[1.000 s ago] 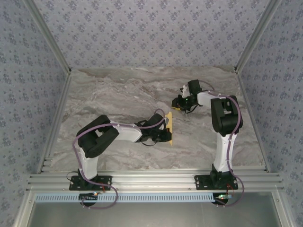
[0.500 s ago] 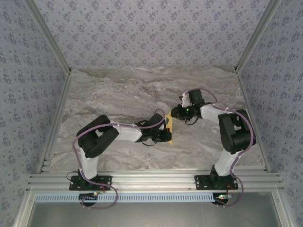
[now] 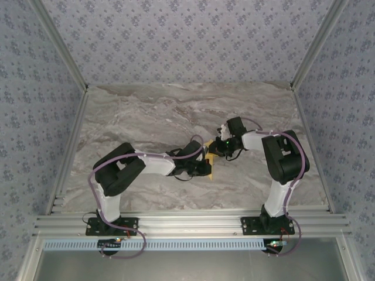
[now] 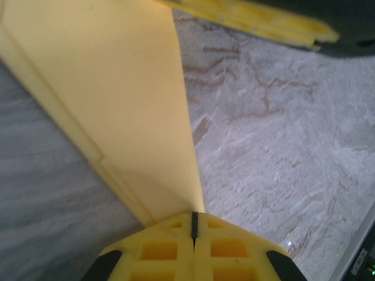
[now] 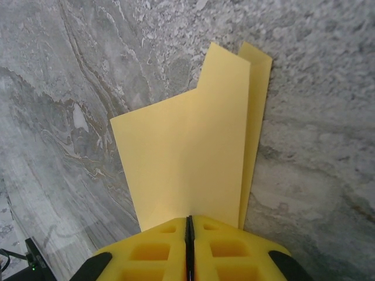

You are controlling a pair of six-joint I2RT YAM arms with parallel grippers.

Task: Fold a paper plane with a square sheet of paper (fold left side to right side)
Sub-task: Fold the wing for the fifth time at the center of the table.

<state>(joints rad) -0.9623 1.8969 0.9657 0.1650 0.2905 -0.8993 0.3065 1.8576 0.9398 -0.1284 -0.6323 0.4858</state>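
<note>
The folded yellow-orange sheet of paper lies as a narrow strip at the table's middle. In the right wrist view the paper lies flat with overlapping folded layers and a stepped far end. My left gripper is at its near end. In the left wrist view the left gripper is shut, and the paper has its right edge running into the jaw seam. My right gripper is at the paper's far end. There the right gripper is shut, its tips over the paper's near edge.
The marble-patterned table is walled by patterned panels, with aluminium rails along the near edge. The right gripper's yellow fingers appear blurred at the top of the left wrist view, close to the left gripper.
My right gripper has come forward and to the left from the back right of the table to the paper's far end. The left arm and the paper have stayed put.
</note>
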